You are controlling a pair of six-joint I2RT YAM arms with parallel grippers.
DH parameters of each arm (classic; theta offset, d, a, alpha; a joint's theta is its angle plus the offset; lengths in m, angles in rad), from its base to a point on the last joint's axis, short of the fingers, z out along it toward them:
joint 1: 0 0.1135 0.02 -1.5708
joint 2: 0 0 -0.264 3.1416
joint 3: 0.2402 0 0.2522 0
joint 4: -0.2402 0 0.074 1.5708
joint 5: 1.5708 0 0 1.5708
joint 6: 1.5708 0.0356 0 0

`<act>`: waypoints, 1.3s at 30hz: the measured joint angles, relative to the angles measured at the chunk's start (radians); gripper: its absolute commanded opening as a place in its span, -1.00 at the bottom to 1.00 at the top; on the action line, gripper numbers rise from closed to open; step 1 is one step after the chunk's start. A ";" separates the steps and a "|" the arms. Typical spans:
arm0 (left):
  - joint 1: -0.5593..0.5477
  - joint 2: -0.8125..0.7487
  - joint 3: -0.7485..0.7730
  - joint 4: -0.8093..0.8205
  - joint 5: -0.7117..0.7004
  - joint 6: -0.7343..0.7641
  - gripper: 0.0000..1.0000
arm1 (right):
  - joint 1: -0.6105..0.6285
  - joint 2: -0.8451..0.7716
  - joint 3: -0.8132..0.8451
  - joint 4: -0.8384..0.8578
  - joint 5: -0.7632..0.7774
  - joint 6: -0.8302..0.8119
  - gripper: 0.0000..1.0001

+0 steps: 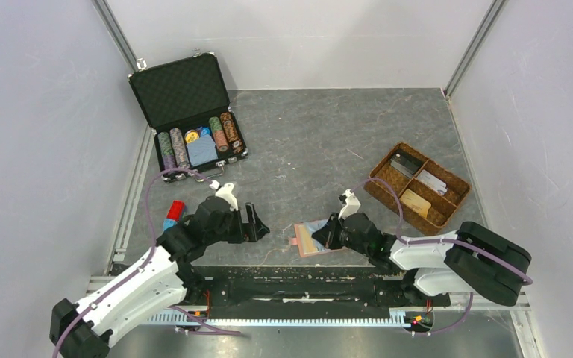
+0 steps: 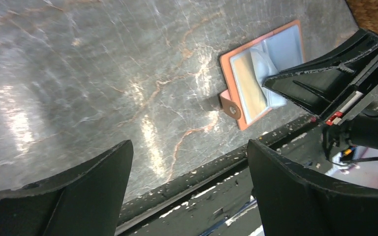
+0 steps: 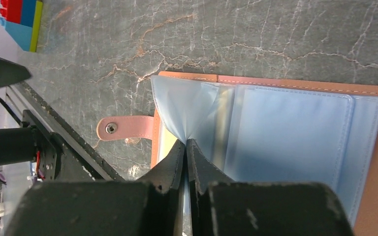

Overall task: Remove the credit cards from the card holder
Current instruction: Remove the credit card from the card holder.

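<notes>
The card holder [image 1: 310, 240] lies open on the table near the front edge, tan leather with a pale blue lining [image 3: 295, 132] and a snap tab [image 3: 123, 129]. My right gripper [image 3: 186, 142] is shut on a clear sleeve [image 3: 187, 110] at the holder's left half and pulls it up into a peak. A tan credit card [image 2: 250, 81] shows under that sleeve. My left gripper [image 1: 257, 227] hovers open to the left of the holder with nothing between its fingers [image 2: 93, 182]. Three more credit cards, dark grey [image 1: 405, 162], white [image 1: 431, 181] and tan [image 1: 415, 203], lie in the woven tray.
A brown woven divided tray [image 1: 455, 195] stands at the right. An open black chip case [image 1: 186, 119] with poker chips is at the back left. Coloured toy bricks [image 1: 174, 212] lie by the left wall. The black front rail [image 2: 236, 155] runs just beneath my left gripper.
</notes>
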 measured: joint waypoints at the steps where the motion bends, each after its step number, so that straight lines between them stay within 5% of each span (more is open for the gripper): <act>1: 0.000 0.006 -0.024 0.033 0.017 -0.015 0.83 | -0.003 0.000 -0.010 0.016 -0.011 0.004 -0.98; 17: -0.009 0.245 -0.180 0.433 0.172 -0.162 0.73 | -0.006 0.055 -0.025 0.238 -0.142 0.095 -1.00; 39: -0.042 0.154 -0.394 0.707 0.190 -0.334 0.15 | -0.006 0.116 -0.032 0.351 -0.151 0.172 -1.00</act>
